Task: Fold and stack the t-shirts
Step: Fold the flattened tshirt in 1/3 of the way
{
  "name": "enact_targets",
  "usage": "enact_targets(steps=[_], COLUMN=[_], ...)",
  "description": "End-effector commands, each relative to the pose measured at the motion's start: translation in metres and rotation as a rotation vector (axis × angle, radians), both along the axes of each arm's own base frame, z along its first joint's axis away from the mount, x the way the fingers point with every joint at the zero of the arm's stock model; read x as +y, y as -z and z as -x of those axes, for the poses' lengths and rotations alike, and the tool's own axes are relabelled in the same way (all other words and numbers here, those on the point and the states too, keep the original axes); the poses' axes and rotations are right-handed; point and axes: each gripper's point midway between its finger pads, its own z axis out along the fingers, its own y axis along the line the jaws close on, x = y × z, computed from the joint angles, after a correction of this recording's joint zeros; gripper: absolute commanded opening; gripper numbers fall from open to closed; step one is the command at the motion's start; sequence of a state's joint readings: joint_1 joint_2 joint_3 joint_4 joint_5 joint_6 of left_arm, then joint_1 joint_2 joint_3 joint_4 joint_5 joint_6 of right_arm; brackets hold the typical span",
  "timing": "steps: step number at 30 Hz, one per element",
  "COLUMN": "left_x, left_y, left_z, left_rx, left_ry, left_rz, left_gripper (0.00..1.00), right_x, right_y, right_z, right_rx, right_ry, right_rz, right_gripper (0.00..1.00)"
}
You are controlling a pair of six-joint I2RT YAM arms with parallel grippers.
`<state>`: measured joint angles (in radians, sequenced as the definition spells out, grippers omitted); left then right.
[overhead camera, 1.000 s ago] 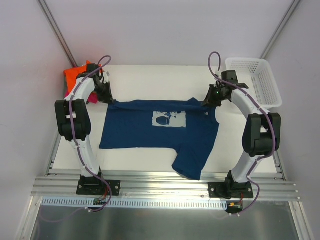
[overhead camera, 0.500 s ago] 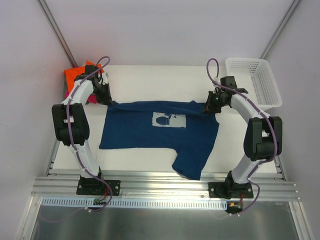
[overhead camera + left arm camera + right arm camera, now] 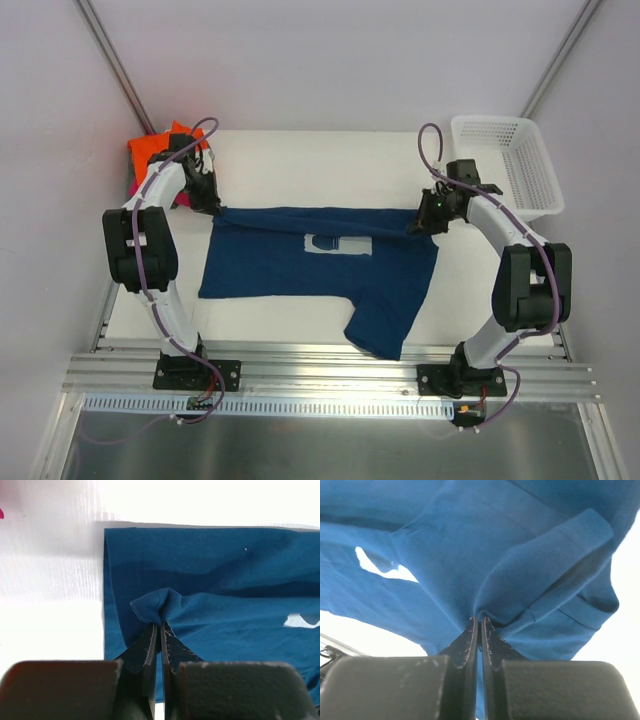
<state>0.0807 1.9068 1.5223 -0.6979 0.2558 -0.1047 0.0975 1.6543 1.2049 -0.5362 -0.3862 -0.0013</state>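
Left gripper (image 3: 212, 208), right gripper (image 3: 416, 226): both clamped on navy t-shirt (image 3: 290, 275), spread on the table (image 3: 320, 160). We note its far edge now drawn nearer, half-covering the print (image 3: 338, 244); lengthwise fold under way, we judge.

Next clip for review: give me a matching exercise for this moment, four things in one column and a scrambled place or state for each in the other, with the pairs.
Column A
1. navy t-shirt
2. white basket
3. orange t-shirt
4. left gripper

Column B
a. at the far right corner of the table
b. at the far left corner, behind the left arm
c. spread across the middle of the table
d. shut, pinching a fold of navy cloth

Pairs: 1-c, 2-a, 3-b, 4-d
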Motion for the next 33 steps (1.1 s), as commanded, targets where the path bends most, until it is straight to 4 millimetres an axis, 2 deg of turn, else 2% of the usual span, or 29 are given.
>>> enact_targets(steps=[1, 14, 15, 16, 17, 18, 19, 20, 21, 23, 28, 31, 33], left_x=[0.014, 0.018, 0.018, 0.018, 0.018, 0.019, 0.023, 0.024, 0.024, 0.025, 0.022, 0.015, 0.006], left_y=[-0.006, 0.017, 0.018, 0.021, 0.021, 0.022, 0.023, 0.022, 0.020, 0.010, -0.022, -0.027, -0.023], left_z=[0.007, 0.015, 0.016, 0.018, 0.019, 0.019, 0.020, 0.020, 0.019, 0.013, -0.021, -0.040, -0.050], left_rx=[0.009, 0.105, 0.108, 0.123, 0.126, 0.128, 0.135, 0.136, 0.130, 0.106, -0.009, -0.048, -0.053], left_ry=[-0.046, -0.052, -0.050, -0.051, -0.057, -0.065, -0.076, -0.083, -0.082, -0.097, -0.085, -0.038, -0.011], left_rz=[-0.033, -0.044, -0.044, -0.041, -0.044, -0.049, -0.071, -0.072, -0.074, -0.079, -0.055, -0.028, -0.004], left_gripper=[0.00, 0.00, 0.02, 0.13, 0.36, 0.50, 0.72, 0.99, 0.99, 0.99, 0.99, 0.99, 0.99], right_x=[-0.012, -0.019, -0.019, -0.018, -0.018, -0.018, -0.019, -0.022, -0.023, -0.023, -0.018, -0.011, -0.002], right_y=[-0.002, 0.018, 0.019, 0.020, 0.020, 0.021, 0.021, 0.020, 0.015, 0.006, -0.036, -0.048, -0.042], right_z=[0.004, -0.001, -0.002, -0.002, -0.004, -0.003, -0.004, -0.005, -0.009, -0.015, -0.045, -0.065, -0.078], right_rx=[-0.012, 0.021, 0.019, 0.024, 0.021, 0.027, 0.030, 0.028, 0.021, -0.002, -0.134, -0.196, -0.206], right_ry=[0.007, 0.001, 0.001, -0.001, -0.002, -0.001, 0.001, 0.010, 0.015, 0.013, -0.001, -0.008, -0.021], right_rz=[0.026, 0.055, 0.053, 0.051, 0.048, 0.051, 0.055, 0.071, 0.076, 0.079, 0.102, 0.090, 0.092], right_gripper=[0.01, 0.01, 0.00, 0.01, 0.08, 0.15, 0.23, 0.47, 0.57, 0.96, 0.96, 0.97, 0.97])
